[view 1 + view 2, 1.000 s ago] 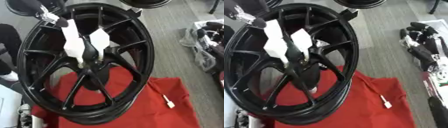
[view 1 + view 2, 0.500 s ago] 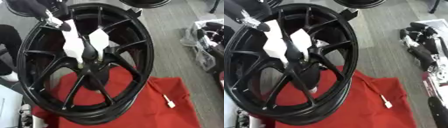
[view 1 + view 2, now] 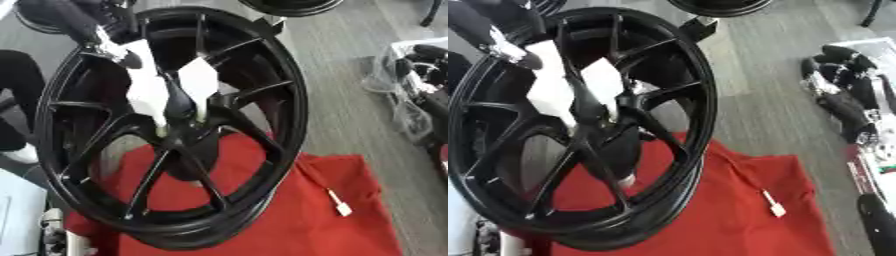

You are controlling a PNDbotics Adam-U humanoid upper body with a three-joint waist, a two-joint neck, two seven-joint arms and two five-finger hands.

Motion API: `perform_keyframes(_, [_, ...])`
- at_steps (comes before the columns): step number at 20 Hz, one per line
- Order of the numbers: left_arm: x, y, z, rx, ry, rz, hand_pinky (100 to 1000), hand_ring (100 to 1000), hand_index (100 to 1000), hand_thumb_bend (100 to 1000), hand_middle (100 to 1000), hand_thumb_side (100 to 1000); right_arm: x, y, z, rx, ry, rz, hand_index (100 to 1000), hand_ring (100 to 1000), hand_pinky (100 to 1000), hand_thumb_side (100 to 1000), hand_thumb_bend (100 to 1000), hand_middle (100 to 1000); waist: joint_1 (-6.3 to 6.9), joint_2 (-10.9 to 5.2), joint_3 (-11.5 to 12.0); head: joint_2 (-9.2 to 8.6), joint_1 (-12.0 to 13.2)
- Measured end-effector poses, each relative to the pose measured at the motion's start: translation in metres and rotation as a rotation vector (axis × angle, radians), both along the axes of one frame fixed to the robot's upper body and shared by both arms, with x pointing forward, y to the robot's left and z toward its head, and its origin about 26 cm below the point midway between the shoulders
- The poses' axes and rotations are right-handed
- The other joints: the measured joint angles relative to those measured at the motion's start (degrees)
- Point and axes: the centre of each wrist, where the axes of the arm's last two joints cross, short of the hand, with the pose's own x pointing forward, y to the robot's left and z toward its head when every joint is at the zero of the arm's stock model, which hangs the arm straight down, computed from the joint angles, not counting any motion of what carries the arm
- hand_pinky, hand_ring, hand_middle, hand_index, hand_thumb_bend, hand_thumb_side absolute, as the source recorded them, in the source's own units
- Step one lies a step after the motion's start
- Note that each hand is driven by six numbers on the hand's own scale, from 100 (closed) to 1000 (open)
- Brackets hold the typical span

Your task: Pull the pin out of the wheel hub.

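Left hand (image 3: 96,30) at the black wheel hub (image 3: 179,107), fingers' state indiscernible; pin in view, extraction apparently pending

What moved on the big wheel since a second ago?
The left arm slid slightly down toward the wheel hub. The wheel, the red cloth and the right hand, resting open at the right, stayed put.

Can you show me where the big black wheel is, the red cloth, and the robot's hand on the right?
wheel (image 3: 289,107), left eye view, on the right side of its black rim.
red cloth (image 3: 350,172), left eye view, on a bare part near its far right corner.
right hand (image 3: 842,95), right eye view, on the black fingers by the right edge.
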Motion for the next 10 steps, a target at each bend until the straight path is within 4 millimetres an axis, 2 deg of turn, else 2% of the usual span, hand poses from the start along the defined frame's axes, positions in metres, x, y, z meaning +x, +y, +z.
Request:
perform_keyframes(7, [0.0022,-0.0053,-0.0060,0.024,-0.002,-0.009,894,854,732,579,704,587,0.0004,-0.0006,-0.0015,0.002,0.006,-0.002,735,674,888,223,349,643,0.05,0.00,-0.22,0.00,0.41])
perform_keyframes(10, [0.0029,-0.0053,-0.0075,0.037,-0.006,-0.010,890,849,723,564,691,556,0.0004,-0.0006,-0.0015,0.002,0.006,-0.002,735,673,888,223,349,643,0.07,0.00,-0.22,0.00,0.47])
